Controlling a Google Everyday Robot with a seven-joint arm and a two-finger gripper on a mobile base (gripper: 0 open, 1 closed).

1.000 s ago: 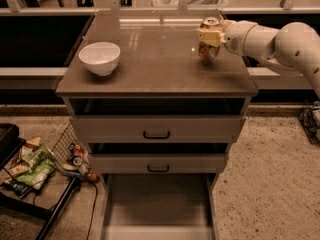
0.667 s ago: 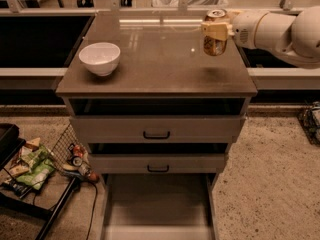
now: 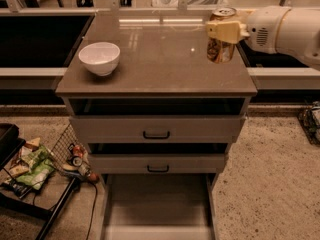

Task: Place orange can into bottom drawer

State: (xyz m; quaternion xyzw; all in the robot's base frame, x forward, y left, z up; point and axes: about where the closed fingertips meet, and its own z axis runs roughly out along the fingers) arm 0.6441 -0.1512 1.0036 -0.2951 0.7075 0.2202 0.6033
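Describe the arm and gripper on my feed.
The gripper, upper right over the counter's right edge, clamped on the orange can, is pale cream and blocky. The arm behind it is a smooth, rounded white shell with a small patch of dark dots.

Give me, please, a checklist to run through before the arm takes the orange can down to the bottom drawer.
1. The gripper shut on the orange can, by the right edge of the countertop: ok.
2. Can upright: ok.
3. The bottom drawer pulled open: ok.
4. Drawer floor bare: ok where visible; its front end is out of frame.
5. The white bowl off the path: ok, far left.
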